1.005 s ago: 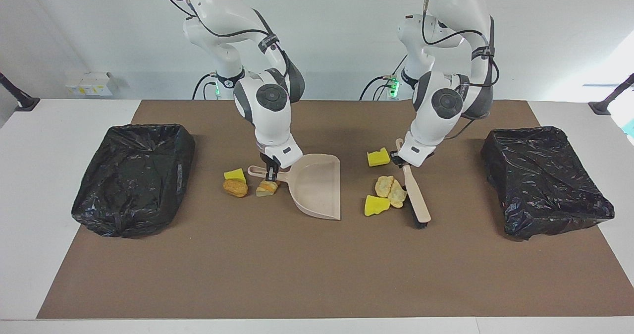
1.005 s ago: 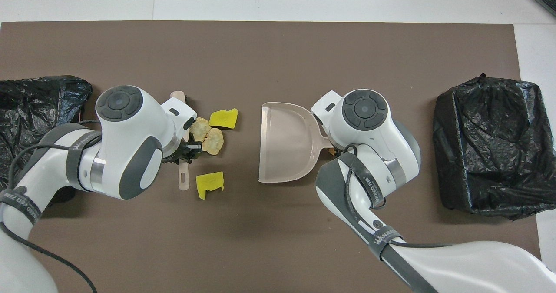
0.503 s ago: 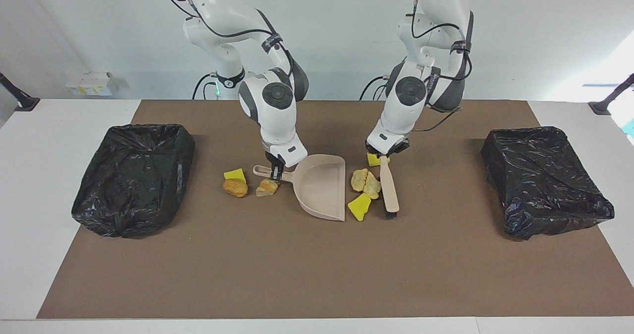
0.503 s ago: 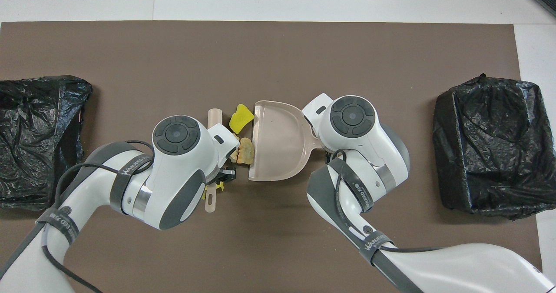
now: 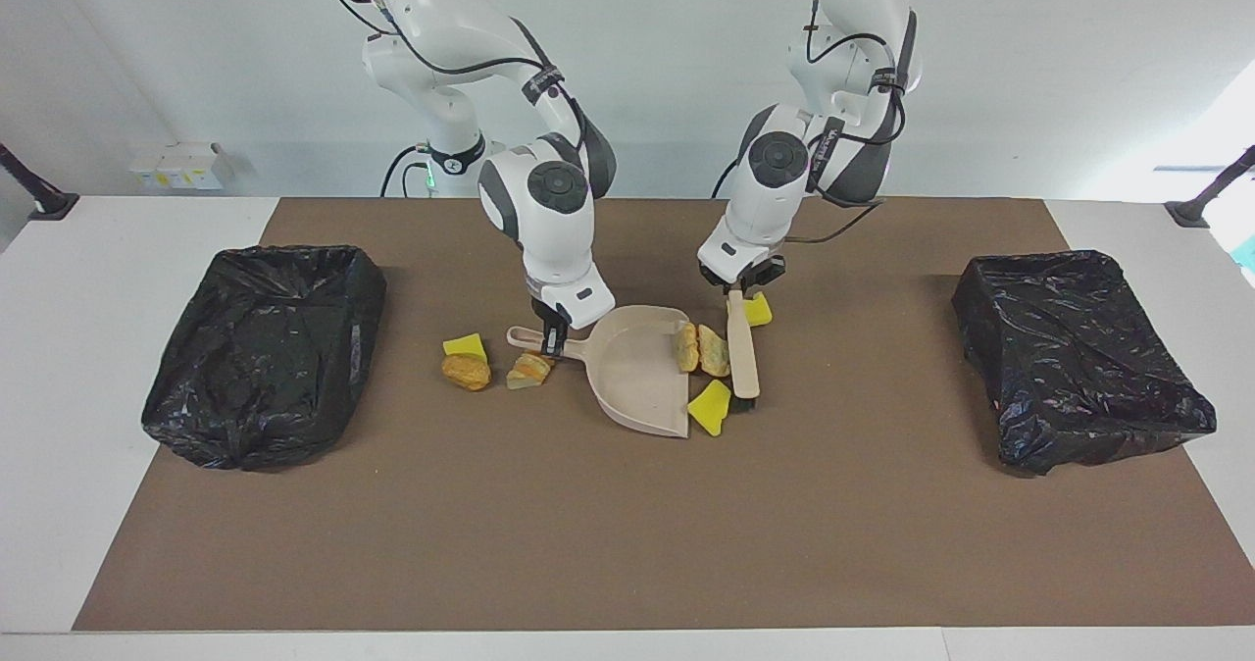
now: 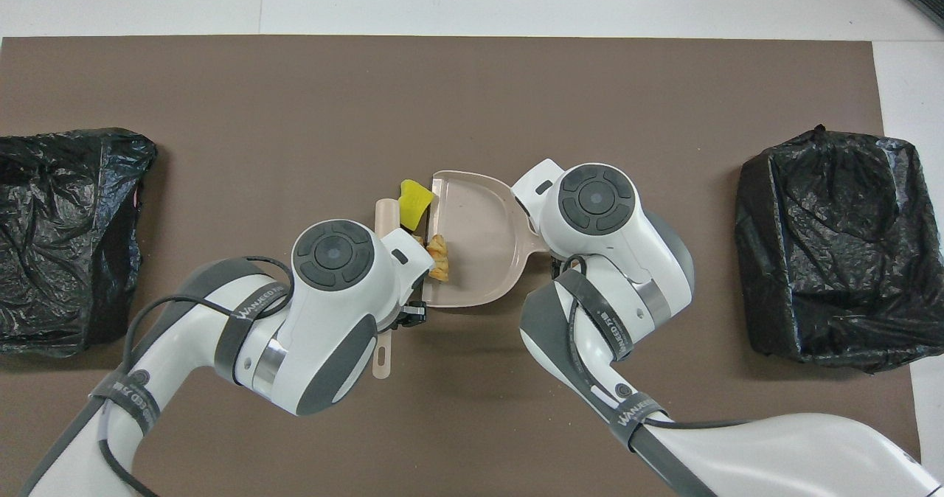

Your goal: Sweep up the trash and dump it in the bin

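we hold two tools at mid-table. our left gripper is clamped narrow on the handle of the beige brush, whose bristle end rests on the brown mat. our right gripper is pinched tight on the handle of the beige dustpan, which sits flat on the mat with its open mouth toward the brush.

we count seven pieces of trash. two pale, crumbly lumps sit at the dustpan's mouth, pressed between pan and brush. one bright yellow sponge chunk lies at the pan's lip, at the corner farther from the robots, beside the bristles. another yellow chunk lies beside the brush handle, on the side toward the left arm's end of the table. three more pieces lie by the dustpan's handle, toward the right arm's end: a yellow chunk, an orange-brown bread-like lump touching it, and a mixed tan piece just beside the handle.

two black-lined bins stand at the table's ends, one at the right arm's end, one at the left arm's.
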Action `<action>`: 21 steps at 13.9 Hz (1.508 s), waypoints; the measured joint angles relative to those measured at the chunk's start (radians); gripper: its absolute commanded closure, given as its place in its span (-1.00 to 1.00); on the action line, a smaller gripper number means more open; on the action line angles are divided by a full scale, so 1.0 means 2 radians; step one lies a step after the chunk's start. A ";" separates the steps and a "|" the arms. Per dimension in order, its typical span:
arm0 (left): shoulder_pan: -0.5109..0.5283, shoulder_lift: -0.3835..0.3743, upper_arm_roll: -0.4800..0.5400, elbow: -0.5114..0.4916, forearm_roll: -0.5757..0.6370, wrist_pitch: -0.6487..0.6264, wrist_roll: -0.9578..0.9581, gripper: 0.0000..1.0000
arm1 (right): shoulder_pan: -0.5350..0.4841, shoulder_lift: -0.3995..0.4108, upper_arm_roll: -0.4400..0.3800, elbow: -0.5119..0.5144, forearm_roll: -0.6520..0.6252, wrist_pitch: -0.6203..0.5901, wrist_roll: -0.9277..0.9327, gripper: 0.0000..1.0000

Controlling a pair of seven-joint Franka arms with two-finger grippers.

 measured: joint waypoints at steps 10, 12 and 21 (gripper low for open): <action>-0.013 -0.028 0.013 0.029 -0.029 -0.065 -0.089 1.00 | 0.000 0.001 -0.001 0.000 0.000 0.000 0.000 1.00; 0.010 -0.040 0.017 0.026 -0.029 -0.121 -0.108 1.00 | 0.000 0.001 -0.001 -0.001 0.000 0.000 0.000 1.00; 0.025 -0.148 0.010 -0.147 -0.031 -0.096 -0.139 1.00 | -0.002 0.006 -0.002 -0.001 -0.003 0.013 -0.049 1.00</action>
